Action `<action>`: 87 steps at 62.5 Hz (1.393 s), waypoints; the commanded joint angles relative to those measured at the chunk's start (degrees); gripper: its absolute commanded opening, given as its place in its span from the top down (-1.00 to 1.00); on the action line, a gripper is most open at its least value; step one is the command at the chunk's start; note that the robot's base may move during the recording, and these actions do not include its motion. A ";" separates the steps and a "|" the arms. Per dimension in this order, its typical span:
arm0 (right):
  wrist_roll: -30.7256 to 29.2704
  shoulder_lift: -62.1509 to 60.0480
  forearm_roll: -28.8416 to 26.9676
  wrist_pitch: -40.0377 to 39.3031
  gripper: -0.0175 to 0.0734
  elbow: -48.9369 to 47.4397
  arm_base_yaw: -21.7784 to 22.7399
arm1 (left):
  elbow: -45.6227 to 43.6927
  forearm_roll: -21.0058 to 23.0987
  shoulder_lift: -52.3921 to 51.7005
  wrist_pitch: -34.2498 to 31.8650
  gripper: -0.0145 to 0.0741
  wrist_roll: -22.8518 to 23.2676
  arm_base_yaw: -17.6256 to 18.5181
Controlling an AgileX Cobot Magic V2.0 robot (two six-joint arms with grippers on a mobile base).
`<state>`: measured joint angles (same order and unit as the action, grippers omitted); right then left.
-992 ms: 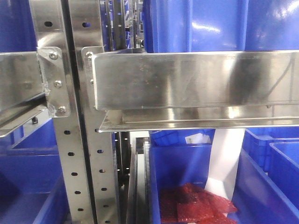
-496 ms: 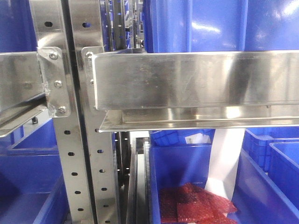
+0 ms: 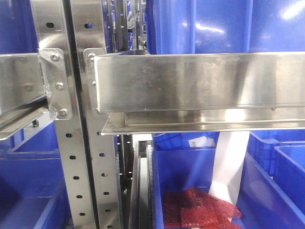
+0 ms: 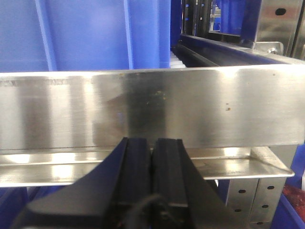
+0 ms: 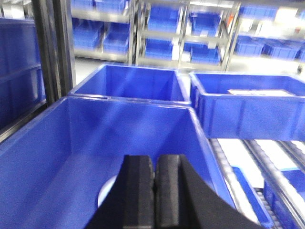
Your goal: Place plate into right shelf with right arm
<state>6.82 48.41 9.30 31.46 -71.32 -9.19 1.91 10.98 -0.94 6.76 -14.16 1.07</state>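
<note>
- In the right wrist view the right arm's gripper [image 5: 153, 191] sits at the bottom centre of the frame, fingers [image 5: 138, 191] pressed together with only a thin seam between them and nothing held.
- Just left of those fingers, low in the frame, a pale round patch shows on the floor of the near blue bin [image 5: 71, 143]; this looks like the plate [image 5: 107, 191], mostly hidden behind the gripper. Judging from that, the plate already lies in the bin on the right shelf [image 3: 200, 86] and the grip has been let go.
- The gripper hangs above the bin's open top, probably so it can lift clear without catching the walls.
- In the left wrist view the left gripper [image 4: 152, 176] fills the bottom centre, its fingers shut and empty, facing the steel beam [image 4: 143, 109] closely; it seems parked out of the way.
- The front view shows only rack uprights, the beam and a lower bin holding red packets [image 3: 200, 210]; no plate appears there.
</note>
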 commanded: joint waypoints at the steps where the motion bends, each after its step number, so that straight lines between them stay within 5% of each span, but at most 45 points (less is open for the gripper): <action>1: -0.27 -6.28 0.41 -5.95 0.57 5.75 -0.04 | 0.46 0.49 -0.65 -4.88 0.78 0.16 0.23; 24: -0.22 -27.44 0.41 -13.05 0.57 32.19 -0.04 | 0.46 0.49 -0.65 -4.88 0.78 0.16 0.23; 68: -0.22 -29.41 0.19 -15.39 0.57 42.46 0.28 | 0.46 0.49 -0.65 -4.88 0.78 0.16 0.23; 87: -0.86 -35.25 -6.02 -25.91 0.57 57.73 7.57 | 0.46 0.49 -0.65 -4.88 0.78 0.16 0.23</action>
<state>6.68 15.16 4.21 14.65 -16.79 -3.68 1.91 11.07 -0.94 6.76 -14.16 1.07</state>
